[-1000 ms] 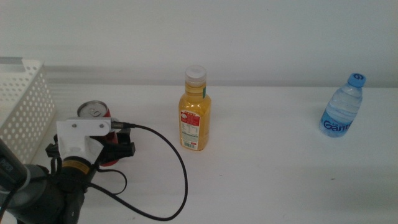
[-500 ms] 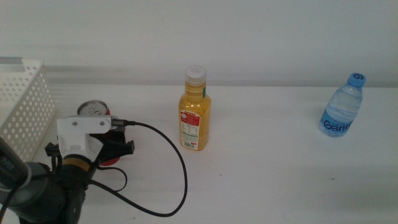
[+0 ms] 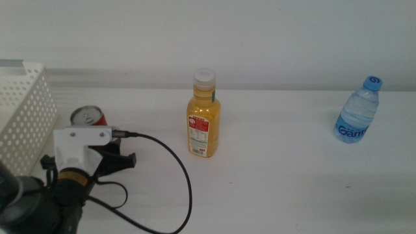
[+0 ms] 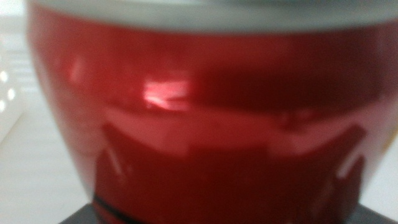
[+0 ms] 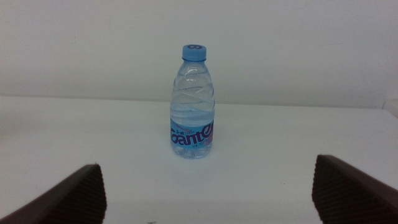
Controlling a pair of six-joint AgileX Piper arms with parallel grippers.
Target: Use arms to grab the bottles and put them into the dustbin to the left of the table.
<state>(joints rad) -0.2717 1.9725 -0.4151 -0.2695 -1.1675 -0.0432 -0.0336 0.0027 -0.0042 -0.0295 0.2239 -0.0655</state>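
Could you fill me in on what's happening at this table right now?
The left gripper is at the red soda can, which fills the left wrist view, right beside the white dustbin. The orange juice bottle stands upright mid-table, untouched. The right gripper waits with its jaws open, facing the small water bottle, which stands upright on the table. No bottle shows in the visible part of the dustbin.

White blocky housing (image 3: 79,144), black cable (image 3: 175,169)

Red can (image 3: 88,118) just beside dustbin (image 3: 26,107) wall, orange bottle (image 3: 205,117) mid-table, water bottle (image 3: 357,112) far right
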